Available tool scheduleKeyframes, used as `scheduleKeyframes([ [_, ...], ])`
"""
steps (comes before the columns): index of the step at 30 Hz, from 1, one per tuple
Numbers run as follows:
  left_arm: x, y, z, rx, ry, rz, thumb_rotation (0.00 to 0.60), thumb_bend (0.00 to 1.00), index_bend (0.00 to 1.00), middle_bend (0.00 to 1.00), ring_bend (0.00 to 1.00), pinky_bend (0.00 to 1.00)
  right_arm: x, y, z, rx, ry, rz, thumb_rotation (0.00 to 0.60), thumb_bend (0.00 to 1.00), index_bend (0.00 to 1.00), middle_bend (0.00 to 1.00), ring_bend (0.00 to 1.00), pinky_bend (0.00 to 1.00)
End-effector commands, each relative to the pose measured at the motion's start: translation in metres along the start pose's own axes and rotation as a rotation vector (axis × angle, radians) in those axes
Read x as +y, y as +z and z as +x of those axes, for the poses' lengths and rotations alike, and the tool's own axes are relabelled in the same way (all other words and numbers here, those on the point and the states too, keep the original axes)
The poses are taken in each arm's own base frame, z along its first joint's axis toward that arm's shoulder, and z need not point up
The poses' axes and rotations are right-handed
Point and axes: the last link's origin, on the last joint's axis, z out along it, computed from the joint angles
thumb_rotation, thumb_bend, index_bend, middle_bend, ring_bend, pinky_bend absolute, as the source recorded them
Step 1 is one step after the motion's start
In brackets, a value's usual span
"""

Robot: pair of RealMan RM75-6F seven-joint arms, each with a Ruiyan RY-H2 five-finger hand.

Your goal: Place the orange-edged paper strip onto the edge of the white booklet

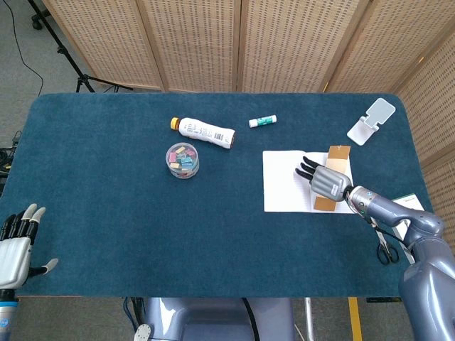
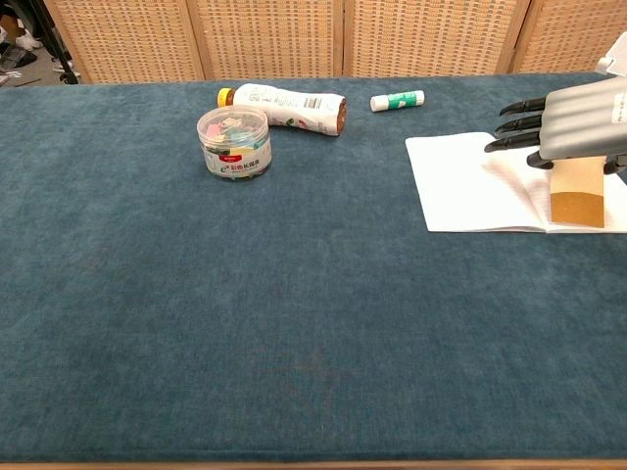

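On napped blue cloth (image 1: 106,177), right hand (image 1: 328,182) holds flat paper strip (image 1: 334,160).

Print is showing on the bottle (image 2: 290,107) and the clip jar (image 2: 234,143) labels, but nothing is reading clearly.

Surface (image 1: 106,177): dark blue felt. On it: white bottle (image 1: 204,131) lying on side, clear tub (image 1: 183,160) of colored clips just beside it, glue stick (image 1: 262,121), white booklet (image 1: 286,186), white phone stand (image 1: 370,120), scissors (image 1: 386,245) near right edge.
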Motion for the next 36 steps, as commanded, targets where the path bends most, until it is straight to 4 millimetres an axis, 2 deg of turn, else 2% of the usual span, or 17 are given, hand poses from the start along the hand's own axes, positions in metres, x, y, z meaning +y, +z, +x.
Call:
scheduleKeyframes([
  [1, 0.0, 0.0, 0.0, 0.001, 0.0, 0.0, 0.6, 0.0, 0.0, 0.0, 0.0, 0.0, -0.001, 0.0, 0.001, 0.004, 0.003, 0.005, 0.6, 0.54, 0.45, 0.0, 0.0, 0.0],
  [4, 0.0, 0.0, 0.0, 0.0, 0.0, 0.0, 0.6, 0.0, 0.0, 0.0, 0.0, 0.0, -0.002, 0.0, 0.001, 0.006, -0.005, 0.008, 0.6, 0.51, 0.4, 0.0, 0.0, 0.0],
  [9, 0.0, 0.0, 0.0, -0.002, 0.001, 0.001, 0.6, 0.0, 0.0, 0.0, 0.0, 0.0, -0.001, 0.001, 0.001, 0.011, -0.012, -0.012, 0.6, 0.39, 0.26, 0.0, 0.0, 0.0],
  [12, 0.0, 0.0, 0.0, -0.002, 0.0, 0.002, 0.6, 0.0, 0.0, 0.0, 0.0, 0.0, -0.001, 0.002, 0.001, 0.015, -0.022, -0.024, 0.6, 0.33, 0.23, 0.0, 0.0, 0.0],
  [23, -0.001, 0.0, 0.001, -0.003, -0.004, 0.0, 0.6, 0.0, 0.0, 0.0, 0.0, 0.0, 0.005, -0.004, 0.006, 0.057, -0.018, -0.056, 0.6, 0.33, 0.21, 0.0, 0.0, 0.0],
  [28, -0.002, 0.0, 0.002, -0.001, -0.008, -0.001, 0.6, 0.0, 0.0, 0.0, 0.0, 0.0, 0.021, -0.02, 0.011, 0.124, 0.206, -0.172, 0.6, 0.43, 0.21, 0.0, 0.0, 0.0],
  [33, -0.001, -0.001, 0.002, -0.007, -0.012, -0.008, 0.6, 0.0, 0.0, 0.0, 0.0, 0.0, 0.026, -0.034, 0.011, 0.167, 0.553, -0.294, 0.6, 0.7, 0.21, 0.0, 0.0, 0.0],
  [36, 0.0, -0.002, 0.002, -0.011, -0.015, -0.018, 0.6, 0.0, 0.0, 0.0, 0.0, 0.0, 0.023, -0.037, 0.012, 0.166, 0.946, -0.382, 0.6, 0.87, 0.21, 0.0, 0.0, 0.0],
])
